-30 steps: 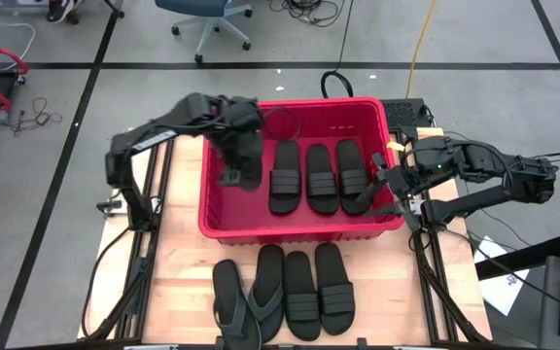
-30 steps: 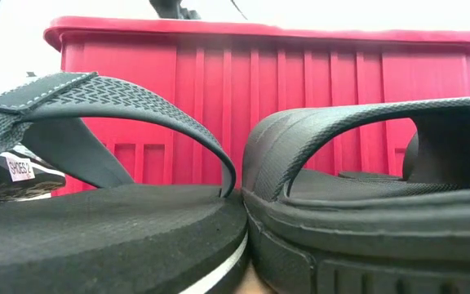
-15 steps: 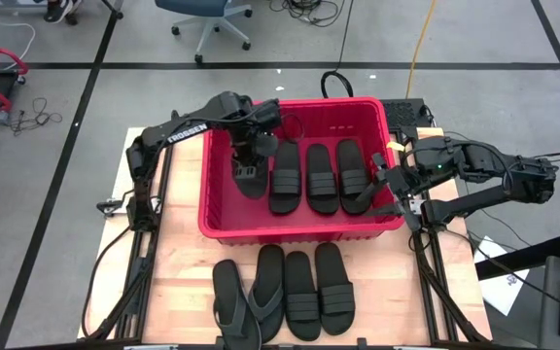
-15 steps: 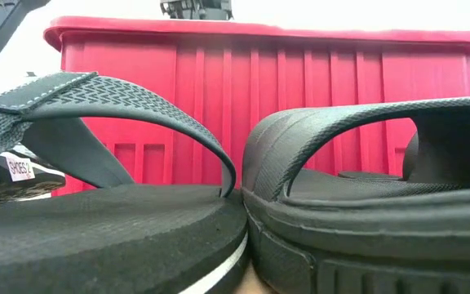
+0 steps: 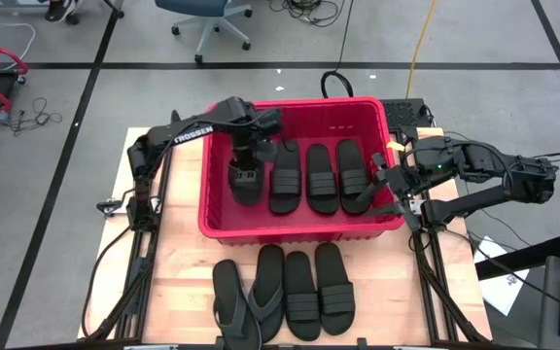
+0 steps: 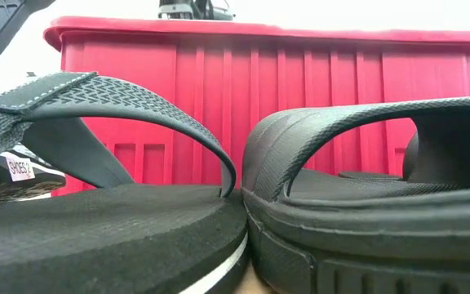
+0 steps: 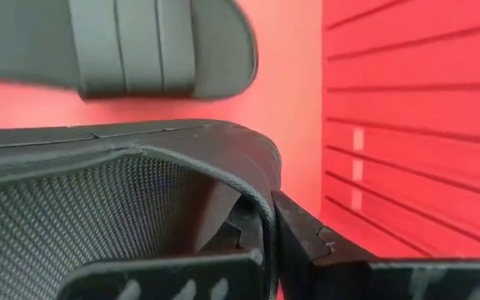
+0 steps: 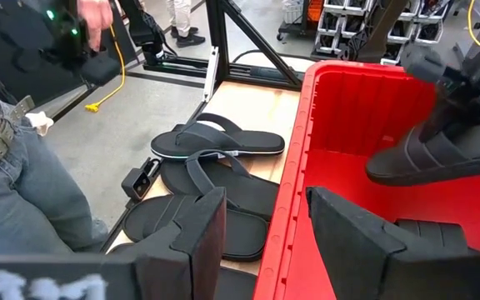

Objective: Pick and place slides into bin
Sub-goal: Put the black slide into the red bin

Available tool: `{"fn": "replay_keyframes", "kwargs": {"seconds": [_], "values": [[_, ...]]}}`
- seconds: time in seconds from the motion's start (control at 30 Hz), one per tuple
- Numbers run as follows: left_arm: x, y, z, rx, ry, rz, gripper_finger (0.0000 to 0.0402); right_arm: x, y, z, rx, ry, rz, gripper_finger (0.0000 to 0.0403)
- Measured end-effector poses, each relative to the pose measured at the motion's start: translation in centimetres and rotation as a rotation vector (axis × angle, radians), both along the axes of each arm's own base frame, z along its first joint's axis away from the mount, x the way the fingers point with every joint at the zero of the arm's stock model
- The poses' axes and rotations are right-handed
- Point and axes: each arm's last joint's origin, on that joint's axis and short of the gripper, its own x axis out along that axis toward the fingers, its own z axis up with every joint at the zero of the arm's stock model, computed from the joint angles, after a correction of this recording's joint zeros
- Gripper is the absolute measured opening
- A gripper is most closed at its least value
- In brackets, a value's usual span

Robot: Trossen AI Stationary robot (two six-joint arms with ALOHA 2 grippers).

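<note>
The red bin (image 5: 299, 226) stands at the table's middle and holds three black slides (image 5: 321, 178) lying side by side. My left gripper (image 5: 245, 154) reaches down into the bin's left part, shut on a fourth slide (image 5: 244, 183). That slide also shows in the right wrist view (image 8: 440, 154). My right gripper (image 8: 261, 242) is open and empty at the bin's right wall, both fingers over the bin's inside. Several more slides (image 5: 301, 292) lie on the table in front of the bin, two of them with thong straps (image 5: 229, 297). My left gripper pinches the slide's strap at its edge (image 7: 261, 212), one finger under the strap and one outside it (image 7: 307, 242). The fingers come from above, pointing down. The slide hangs tilted below them, its low end (image 8: 375, 175) near the bin floor. I cannot tell whether it touches.
The bin's left wall (image 7: 415, 108) stands close beside the held slide. The low view shows a thong sandal (image 6: 96, 229) and a slide (image 6: 365, 204) in front of the bin wall (image 6: 268, 106). A person (image 8: 15, 167) stands beyond the table's edge.
My left gripper has gone down into the bin and a little toward the table's right edge, carrying the slide. The slide now hangs low beside the three slides lying in the bin.
</note>
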Motion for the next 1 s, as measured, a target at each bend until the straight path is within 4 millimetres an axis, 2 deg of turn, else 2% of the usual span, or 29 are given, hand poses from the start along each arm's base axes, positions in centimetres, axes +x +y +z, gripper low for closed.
{"fn": "replay_keyframes", "kwargs": {"seconds": [0.33, 0.67, 1.0], "values": [[0.6, 0.9, -3.8, -0.083, -0.028, 0.067, 0.0002, 0.0, 0.0, 0.0, 0.000, 0.000, 0.000, 0.0164], [0.0, 2.2, -4.0, -0.090, -0.015, 0.133, 0.0002, 0.0, 0.0, 0.0, 0.000, 0.000, 0.000, 0.0164], [0.3, 2.2, -4.2, -0.107, -0.053, 0.130, 0.0003, 0.0, 0.0, 0.0, 0.002, 0.001, -0.001, 0.0164]]}}
